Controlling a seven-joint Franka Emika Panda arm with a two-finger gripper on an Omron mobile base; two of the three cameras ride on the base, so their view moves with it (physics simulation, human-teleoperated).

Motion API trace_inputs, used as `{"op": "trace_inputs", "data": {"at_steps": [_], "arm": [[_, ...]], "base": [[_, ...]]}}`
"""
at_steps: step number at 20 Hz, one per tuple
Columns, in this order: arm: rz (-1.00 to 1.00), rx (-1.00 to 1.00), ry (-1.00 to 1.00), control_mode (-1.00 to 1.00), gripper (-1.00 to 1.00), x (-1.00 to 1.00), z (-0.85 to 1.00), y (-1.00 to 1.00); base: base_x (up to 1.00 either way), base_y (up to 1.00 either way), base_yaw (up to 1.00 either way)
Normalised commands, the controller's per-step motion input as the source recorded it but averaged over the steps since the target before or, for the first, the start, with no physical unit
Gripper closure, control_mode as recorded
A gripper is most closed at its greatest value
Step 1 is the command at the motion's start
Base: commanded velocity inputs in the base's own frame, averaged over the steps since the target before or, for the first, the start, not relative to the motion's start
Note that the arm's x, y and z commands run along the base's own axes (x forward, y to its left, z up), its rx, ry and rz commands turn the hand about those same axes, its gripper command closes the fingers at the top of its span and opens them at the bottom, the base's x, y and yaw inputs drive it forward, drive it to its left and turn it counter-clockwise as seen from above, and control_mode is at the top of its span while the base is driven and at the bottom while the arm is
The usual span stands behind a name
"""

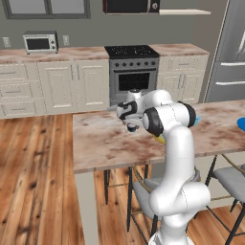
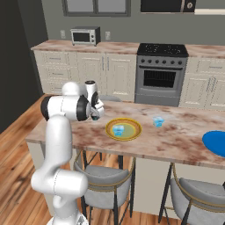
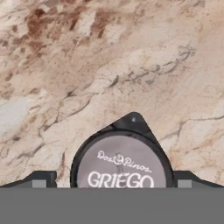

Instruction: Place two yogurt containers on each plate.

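Gripper (image 3: pixel 111 183) jaws spread wide, hovering over the dark Griego yogurt cup (image 3: pixel 121 164) on the marble counter (image 3: pixel 131 65); centre on lid, descend straight, then close.

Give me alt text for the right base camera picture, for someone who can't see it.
A white robot arm holds its open claw low over a marble counter, left of a yellow-rimmed plate with one pale-blue yogurt cup on it. Another cup stands on the counter, and a blue plate lies at the right edge.
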Motion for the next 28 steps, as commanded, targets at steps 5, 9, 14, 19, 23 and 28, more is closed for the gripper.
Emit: {"op": "trace_inputs", "data": {"at_steps": [5,9,14,19,23,28], "arm": [[0.00,0.01,0.00,-1.00,-1.00,0.04,-0.02,0.00],[0.00,0.00,0.00,-1.00,-1.00,0.09,-0.13,0.00],[0.00,0.00,0.00,-1.00,-1.00,0.09,-0.13,0.00],[0.00,0.00,0.00,-1.00,-1.00,0.07,-0.15,0.00],[0.00,0.00,0.00,-1.00,-1.00,0.01,-0.17,0.03],[0.00,0.00,0.00,-1.00,-1.00,0.00,-0.18,0.11]], "base": [[0.00,0.00,0.00],[0.00,0.00,0.00],[0.00,0.00,0.00],[0.00,0.00,0.00],[0.00,0.00,0.00],[0.00,0.00,0.00]]}}
